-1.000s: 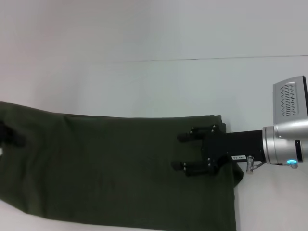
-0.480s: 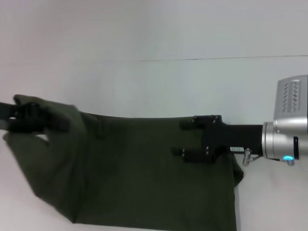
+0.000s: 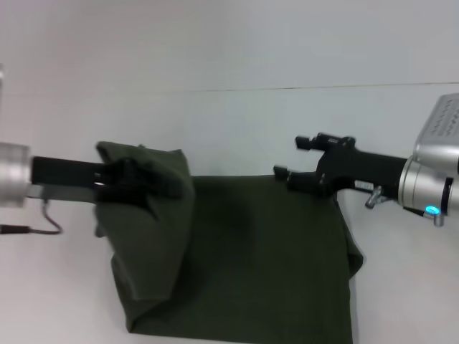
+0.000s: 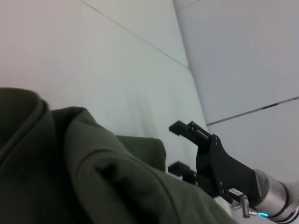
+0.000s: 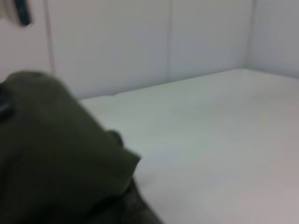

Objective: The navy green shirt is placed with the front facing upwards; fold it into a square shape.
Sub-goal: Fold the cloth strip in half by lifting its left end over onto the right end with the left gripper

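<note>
dark olive-green cotton shirt (image 3: 251,265) flat on white table (image 3: 229,129), left end lifted & draped, pinched in left gripper (image 3: 136,183). right gripper (image 3: 292,159) fingers apart, holding nothing, above shirt's far right corner.

Head view: looks forward and down from above at the white table (image 3: 237,122), taking in the shirt (image 3: 258,265) with the left gripper (image 3: 154,183) and right gripper (image 3: 297,158) on either side. Left wrist view: set low and close over the raised cloth (image 4: 70,168), it faces across the table toward the right gripper (image 4: 180,149), which the head view shares. Right wrist view: close behind a blurred fold of the shirt (image 5: 51,154), it faces along the table (image 5: 210,135) to the walls.
</note>
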